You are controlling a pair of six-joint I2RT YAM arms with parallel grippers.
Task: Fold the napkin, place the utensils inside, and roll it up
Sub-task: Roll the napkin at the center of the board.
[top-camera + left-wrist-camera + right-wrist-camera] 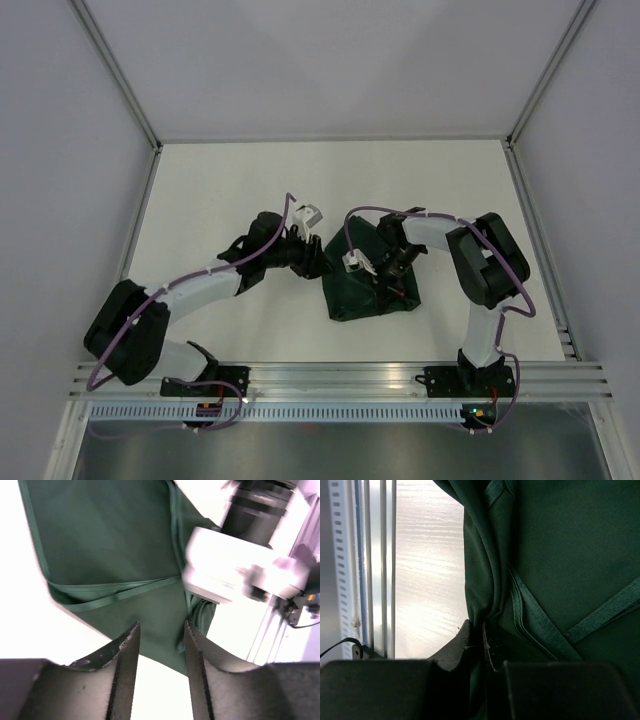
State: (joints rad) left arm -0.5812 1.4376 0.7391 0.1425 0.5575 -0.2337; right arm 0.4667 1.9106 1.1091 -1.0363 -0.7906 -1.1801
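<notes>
Two claws | left claw [161, 630] half-open, empty | right claw [477, 635] pinching napkin [560, 555]

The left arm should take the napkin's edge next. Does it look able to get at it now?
Probably yes. The left gripper hangs open some way above the napkin, at a bare edge with nothing between. The right gripper pinches a fold farther off and seems clear of that path.

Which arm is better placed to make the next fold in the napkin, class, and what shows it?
Probably the right: the right gripper is shut on a bunched edge of the napkin, ready to pull. The left gripper hangs open over it, gripping nothing.
</notes>
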